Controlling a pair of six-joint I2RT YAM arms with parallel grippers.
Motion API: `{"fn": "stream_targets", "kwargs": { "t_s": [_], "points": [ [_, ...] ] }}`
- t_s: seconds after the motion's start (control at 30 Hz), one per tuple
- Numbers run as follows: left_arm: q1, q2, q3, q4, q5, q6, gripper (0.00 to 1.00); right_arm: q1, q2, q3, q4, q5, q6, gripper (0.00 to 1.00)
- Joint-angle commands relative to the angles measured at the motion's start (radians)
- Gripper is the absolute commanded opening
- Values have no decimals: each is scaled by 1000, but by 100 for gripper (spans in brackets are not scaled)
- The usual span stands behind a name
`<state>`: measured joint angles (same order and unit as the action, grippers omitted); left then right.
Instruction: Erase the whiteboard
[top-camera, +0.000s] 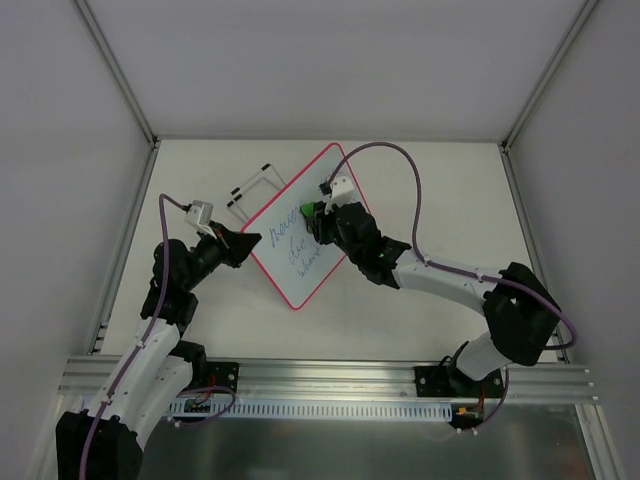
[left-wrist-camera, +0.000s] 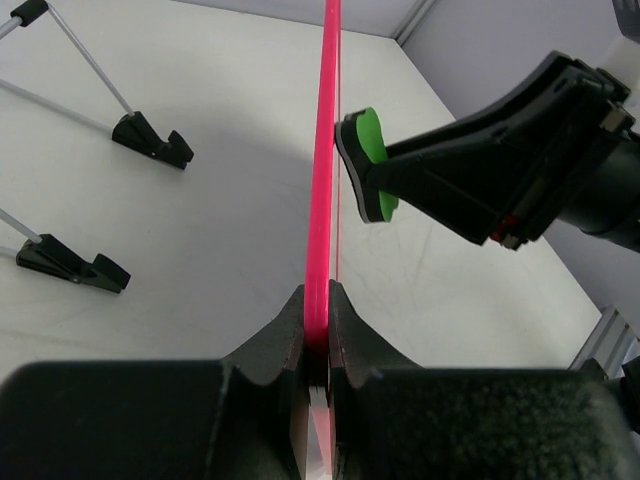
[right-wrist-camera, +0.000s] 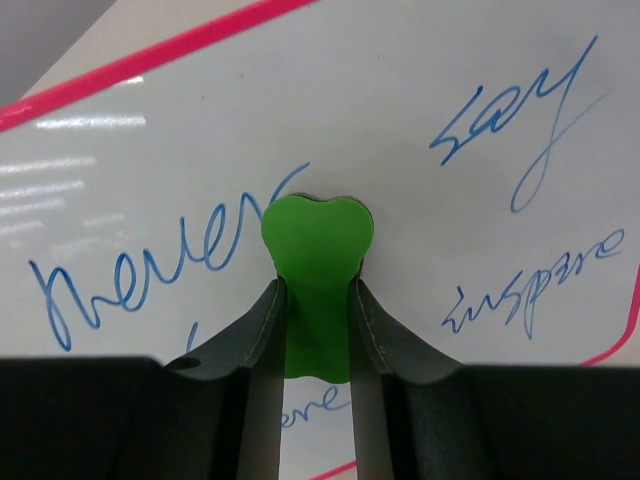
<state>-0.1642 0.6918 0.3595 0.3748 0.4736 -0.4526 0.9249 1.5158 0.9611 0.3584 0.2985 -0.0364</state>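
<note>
You are clamping the pink-framed whiteboard by its edge in your left gripper, bracing it upright mid-table against the push. Your right gripper is pinching the green bone-shaped eraser, apparently pressing it to the written face beside "never", with the blue writing showing no wiping yet.

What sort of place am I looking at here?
Probably a robotics lab test cell: plain white walls enclose the table, the left arm and right arm are mounted on an aluminium rail, working on a small whiteboard.
</note>
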Motion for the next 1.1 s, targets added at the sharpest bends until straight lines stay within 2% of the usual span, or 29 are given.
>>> {"fn": "stream_targets", "kwargs": {
  "t_s": [0.0, 0.13, 0.3, 0.63, 0.73, 0.9, 1.07],
  "points": [
    [-1, 23, 27, -135, -1, 163, 0, -29, 38, 68, 177, -35, -40, 0],
    [0, 40, 44, -158, 17, 187, 0, -40, 86, 87, 234, -42, -28, 0],
    [-1, 66, 61, -178, 46, 193, 0, -32, 145, 88, 304, -163, 19, 0],
    [-11, 78, 65, -185, 71, 195, 0, 185, 152, 24, 373, -193, 33, 0],
    [-14, 77, 62, -188, 72, 192, 0, 207, 159, 24, 373, -156, 33, 0],
    [-18, 69, 62, -208, 88, 186, 0, 158, 159, -10, 378, -35, 67, 0],
    [-17, 43, 67, -247, 97, 192, 0, 22, 135, -53, 383, 10, 112, 0]
  ]
}}
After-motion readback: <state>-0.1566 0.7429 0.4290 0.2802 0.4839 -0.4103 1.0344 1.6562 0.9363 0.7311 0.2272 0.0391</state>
